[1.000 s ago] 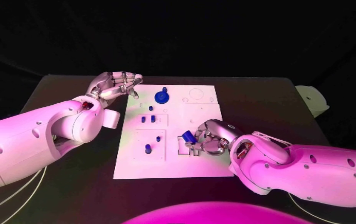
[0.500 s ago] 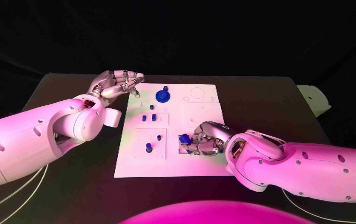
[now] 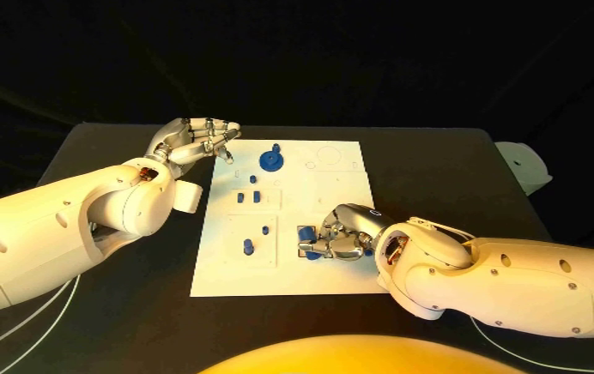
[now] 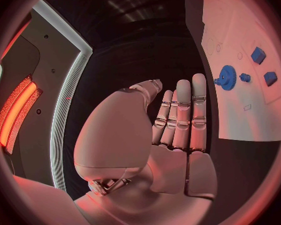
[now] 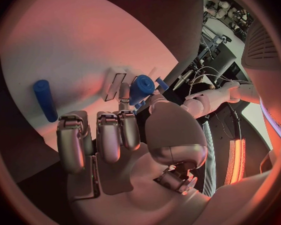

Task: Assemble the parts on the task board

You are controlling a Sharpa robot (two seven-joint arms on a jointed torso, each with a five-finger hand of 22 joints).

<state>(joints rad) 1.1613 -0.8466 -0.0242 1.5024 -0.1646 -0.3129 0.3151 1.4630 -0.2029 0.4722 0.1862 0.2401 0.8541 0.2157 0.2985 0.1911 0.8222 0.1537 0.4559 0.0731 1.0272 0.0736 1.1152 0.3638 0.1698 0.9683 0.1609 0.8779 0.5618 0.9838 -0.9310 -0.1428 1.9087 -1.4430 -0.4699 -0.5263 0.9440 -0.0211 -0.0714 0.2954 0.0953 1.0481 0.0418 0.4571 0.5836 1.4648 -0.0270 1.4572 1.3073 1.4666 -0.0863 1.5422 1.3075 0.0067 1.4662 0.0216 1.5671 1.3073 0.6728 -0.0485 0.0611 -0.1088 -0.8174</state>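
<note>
Right hand (image 5: 125, 130) pinches blue part (image 5: 141, 88); head view hides the pinch.

Right hand (image 5: 125, 135) is reaching over the white task board (image 5: 72, 50), fingers (image 5: 109, 135) curling down toward its surface. Thumb and one finger are pinching a short blue cylinder part (image 5: 141, 88), holding it just beside two narrow rectangular slots (image 5: 115, 86) in the board. A second blue cylinder (image 5: 45, 100) is lying flat on the board, well apart, near the board's edge.
</note>
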